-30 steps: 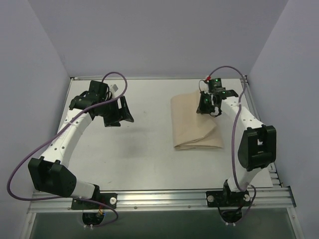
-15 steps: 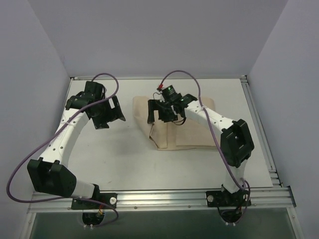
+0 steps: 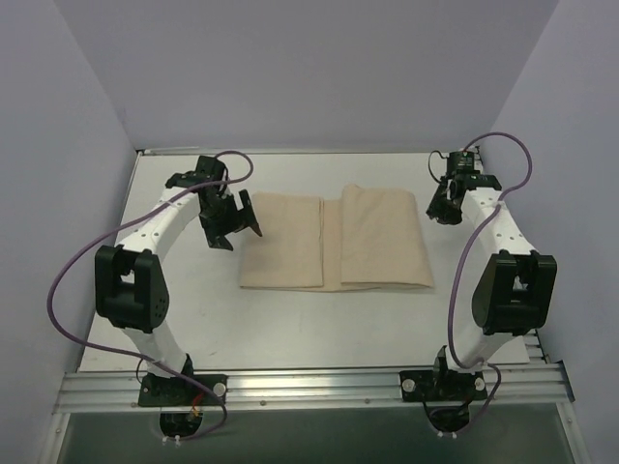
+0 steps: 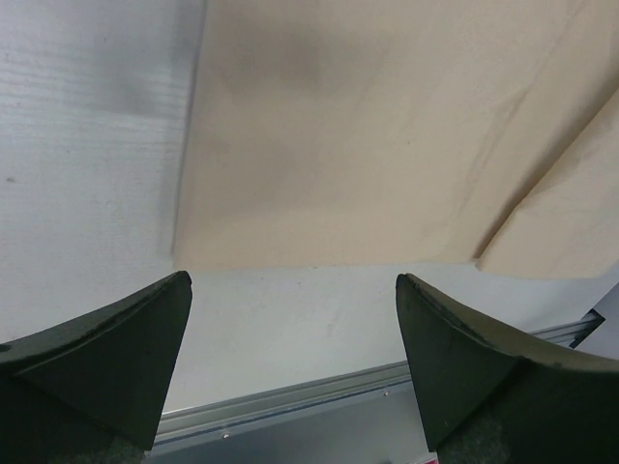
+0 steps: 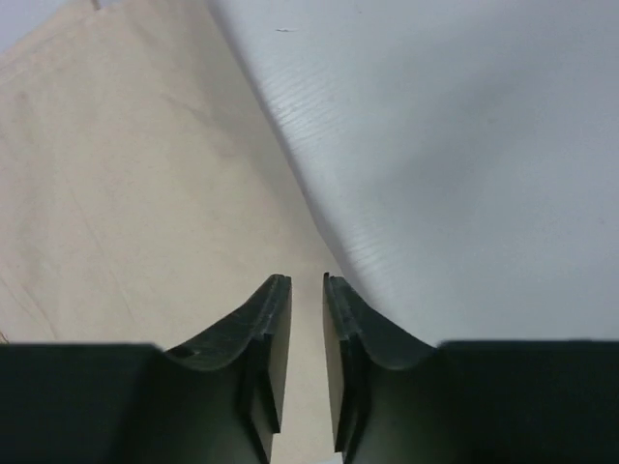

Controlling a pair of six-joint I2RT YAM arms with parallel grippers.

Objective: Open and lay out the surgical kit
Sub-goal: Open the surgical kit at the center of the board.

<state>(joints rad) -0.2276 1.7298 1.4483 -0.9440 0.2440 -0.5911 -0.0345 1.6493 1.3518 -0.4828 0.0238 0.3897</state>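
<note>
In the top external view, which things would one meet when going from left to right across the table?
left gripper → beige cloth wrap → right gripper

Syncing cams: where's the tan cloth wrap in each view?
Top external: cloth wrap lies mid-table, partly unfolded.
Left wrist: cloth wrap fills the upper frame.
Right wrist: cloth wrap takes the left half.
Shared landmark: white table bordering the cloth in all three.

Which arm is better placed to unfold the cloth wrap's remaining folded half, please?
Probably right: the right gripper hovers by the folded right half of the cloth wrap; the left gripper sits beside the flat left edge.
</note>
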